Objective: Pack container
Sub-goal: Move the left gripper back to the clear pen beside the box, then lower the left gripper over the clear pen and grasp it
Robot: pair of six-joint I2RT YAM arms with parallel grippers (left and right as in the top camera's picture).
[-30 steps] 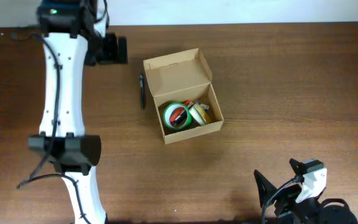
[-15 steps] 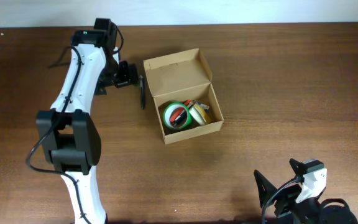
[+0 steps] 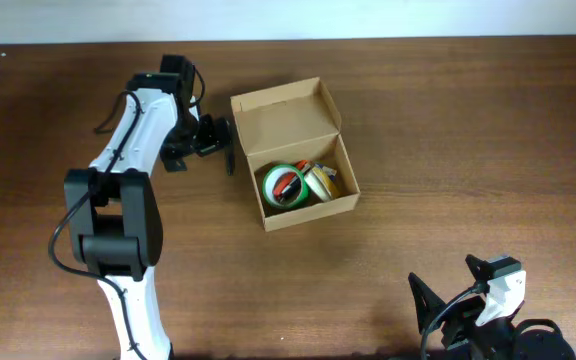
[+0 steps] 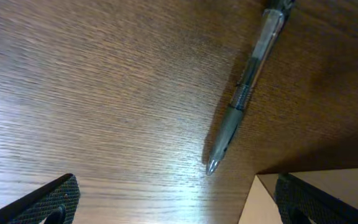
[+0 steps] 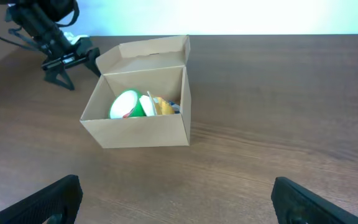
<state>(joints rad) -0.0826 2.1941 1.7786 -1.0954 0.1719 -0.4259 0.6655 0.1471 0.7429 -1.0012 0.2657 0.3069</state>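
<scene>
The tan cardboard container (image 3: 351, 172) stands open at mid-table, its flap lid (image 3: 286, 116) tilted back; it also shows in the right wrist view (image 5: 142, 132). Inside lie a green tape roll (image 3: 285, 185) and yellow items. A dark pen (image 3: 229, 150) lies on the table just left of the box; in the left wrist view (image 4: 244, 93) it lies diagonally, tip down. My left gripper (image 3: 211, 140) is open just above the table, right beside the pen, with a corner of the box (image 4: 260, 202) next to its right finger. My right gripper (image 5: 176, 199) is open and empty near the front edge.
The wooden table (image 3: 448, 140) ends at a white wall along the back. My left arm (image 3: 128, 160) stretches over the left side of the table. The right arm's base (image 3: 488, 310) sits at the front right.
My left gripper has swung from the back left toward the box and down, now next to the pen. The right arm, box and pen have not moved.
</scene>
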